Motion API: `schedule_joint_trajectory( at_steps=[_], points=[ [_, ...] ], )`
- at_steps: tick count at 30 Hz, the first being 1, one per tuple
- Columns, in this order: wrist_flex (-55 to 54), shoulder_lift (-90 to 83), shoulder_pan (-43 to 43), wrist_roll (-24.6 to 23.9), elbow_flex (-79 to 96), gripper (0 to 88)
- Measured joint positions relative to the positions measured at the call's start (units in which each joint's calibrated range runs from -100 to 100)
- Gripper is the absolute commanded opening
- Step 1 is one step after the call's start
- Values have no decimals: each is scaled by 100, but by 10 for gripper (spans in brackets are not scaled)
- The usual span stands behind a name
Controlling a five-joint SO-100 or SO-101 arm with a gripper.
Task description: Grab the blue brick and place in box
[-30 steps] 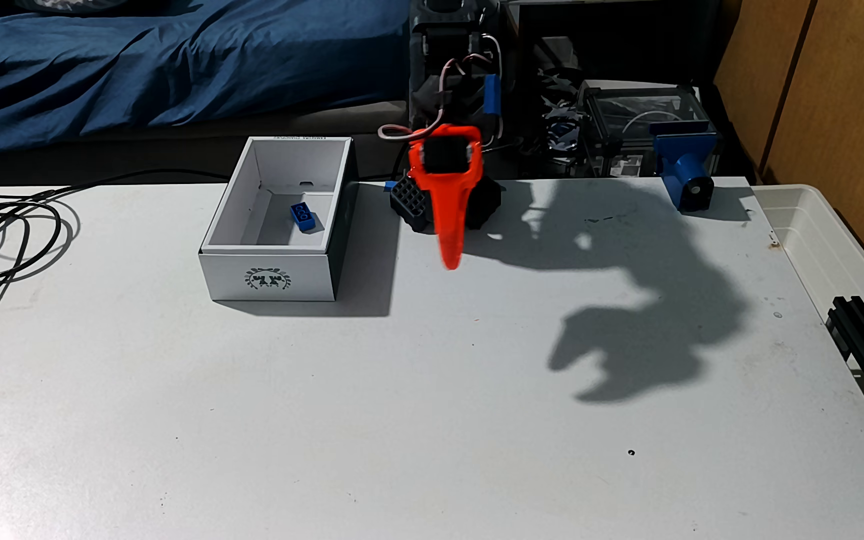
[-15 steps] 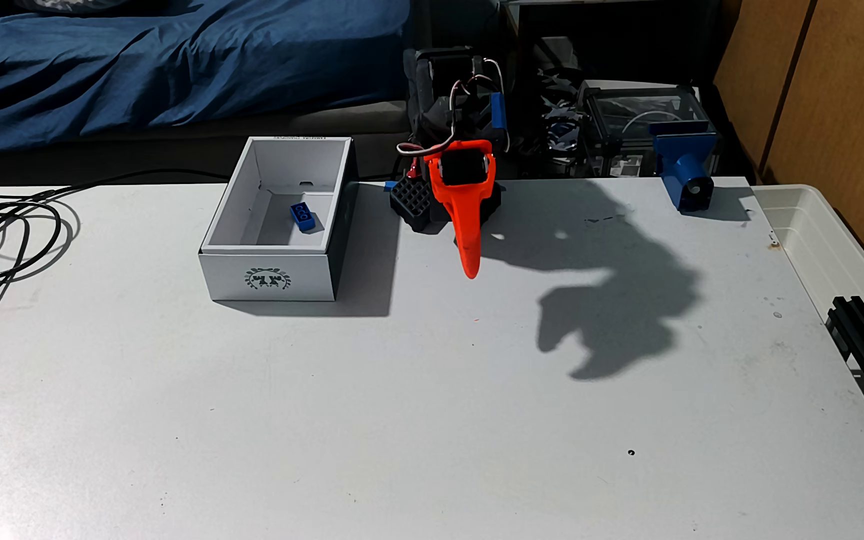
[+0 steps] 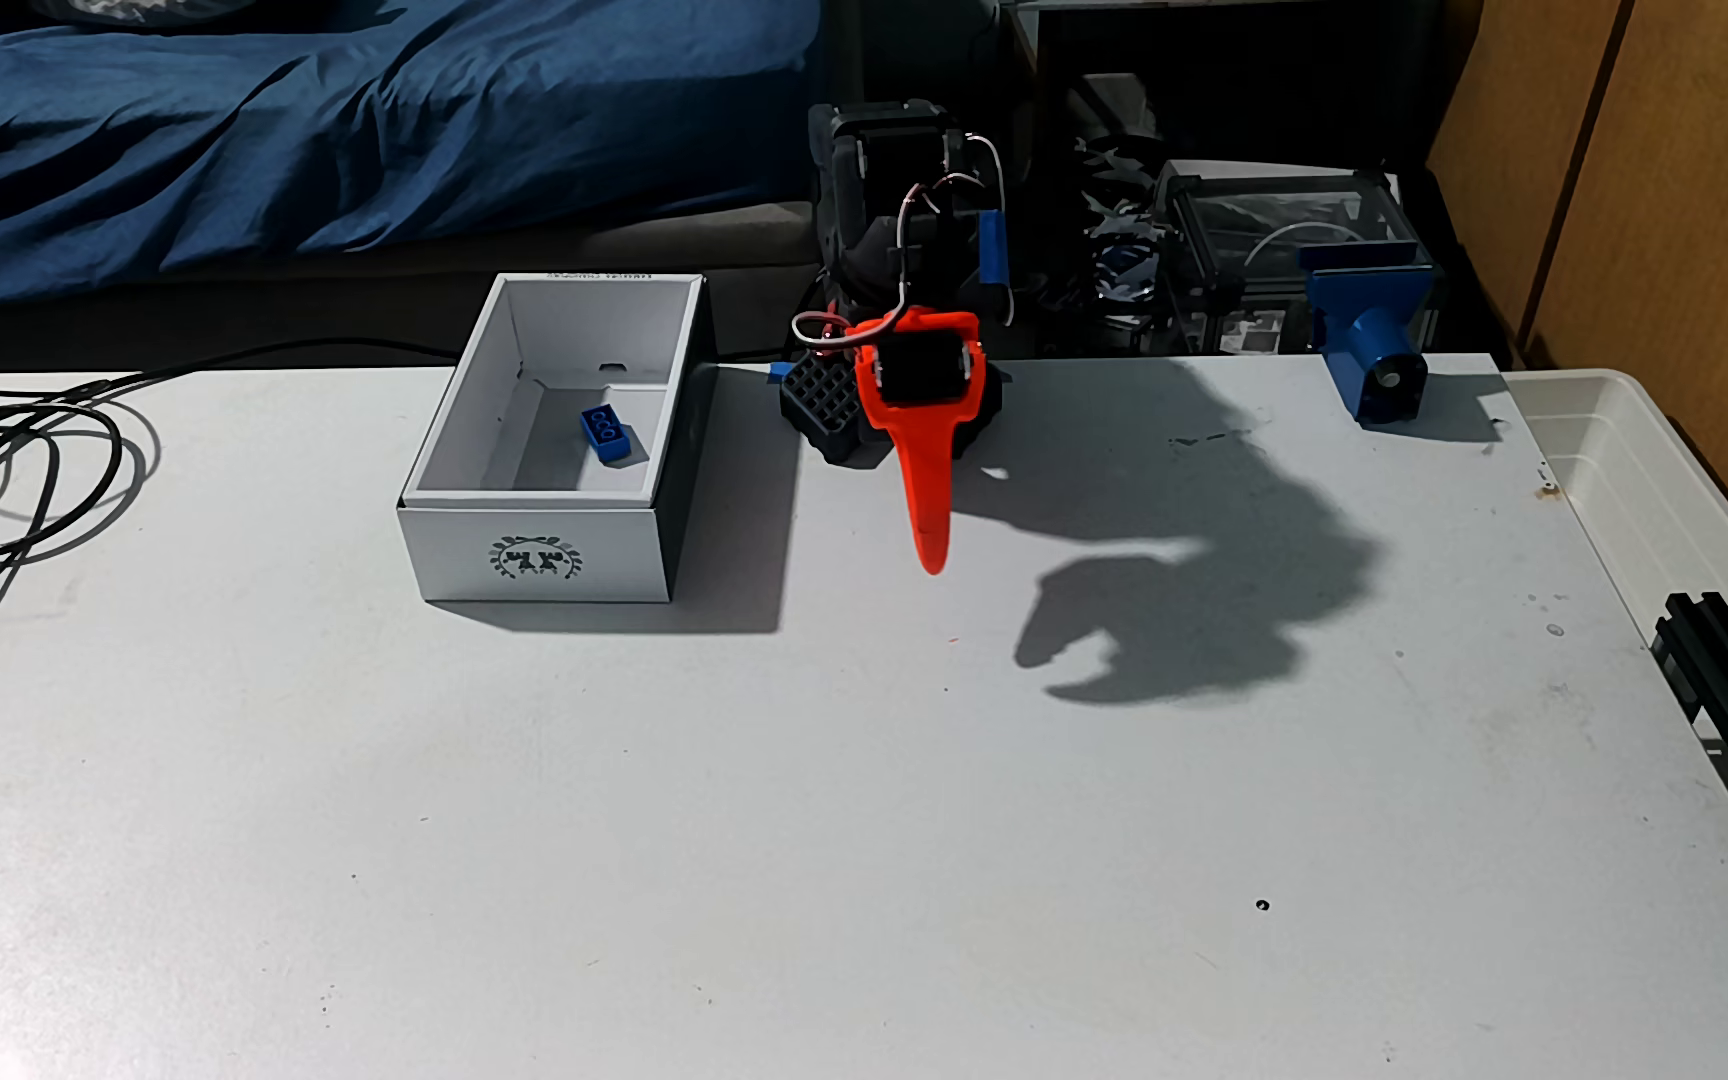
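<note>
Blue brick point(image 3: 606, 431): inside the box point(image 3: 538, 550), near the table's point(image 3: 839, 831) far edge.
Gripper point(image 3: 933, 561): right of the box, empty; shadow suggests fingers slightly parted.

On the pale grey table point(image 3: 839, 831), the white rectangular cardboard box point(image 3: 538, 556) sits toward ten o'clock, and the small blue studded plastic brick point(image 3: 608, 431) lies inside it, near its three o'clock wall. The orange-fingered gripper point(image 3: 931, 556) hangs beside the box, at its three o'clock. The coiled black cable point(image 3: 29, 478) lies out at nine o'clock, the blue cylindrical printed mount point(image 3: 1374, 358) at two o'clock on the far edge.
</note>
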Motion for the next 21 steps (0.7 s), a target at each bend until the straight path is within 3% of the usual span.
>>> schedule_joint_trajectory(
  at_steps=[21],
  points=[
    [0,0,37,0,0,9]
  ],
)
